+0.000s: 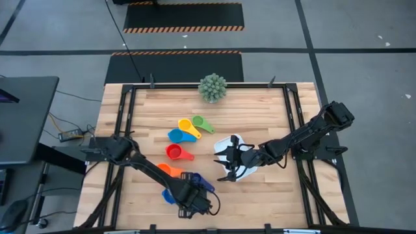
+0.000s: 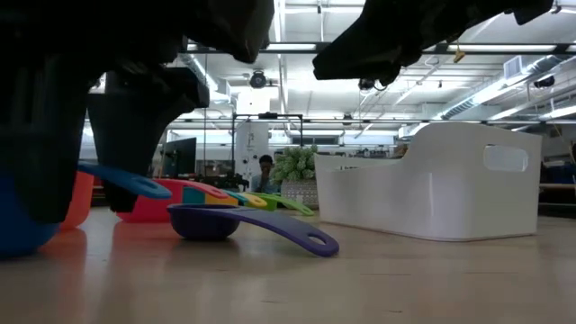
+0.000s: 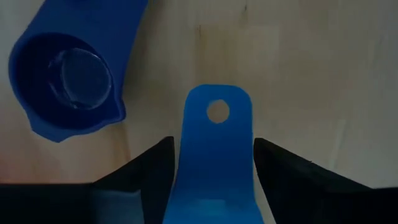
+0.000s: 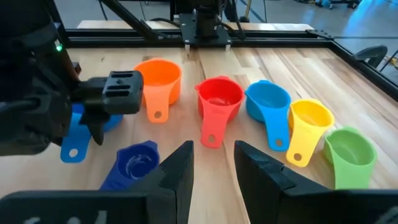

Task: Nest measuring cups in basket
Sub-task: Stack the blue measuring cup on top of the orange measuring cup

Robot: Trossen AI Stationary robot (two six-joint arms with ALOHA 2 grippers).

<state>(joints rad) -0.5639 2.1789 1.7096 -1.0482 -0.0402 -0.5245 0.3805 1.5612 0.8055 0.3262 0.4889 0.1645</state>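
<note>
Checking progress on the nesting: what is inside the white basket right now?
No cup shows in the basket. The right gripper and its arm cover much of the interior from above, and at table height the basket's wall hides the inside, so it cannot be confirmed empty.

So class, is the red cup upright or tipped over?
Upright: the red cup stands on its base on the table, open mouth up.

High view: looks straight down from far up, sees the whole table.
Low view: sits on the table top, looks level across, very near a dark blue cup.
Left wrist view: looks down, very close to a blue handle.
Right wrist view: looks across a row of cups.
Shared: all views see the cups.
</note>
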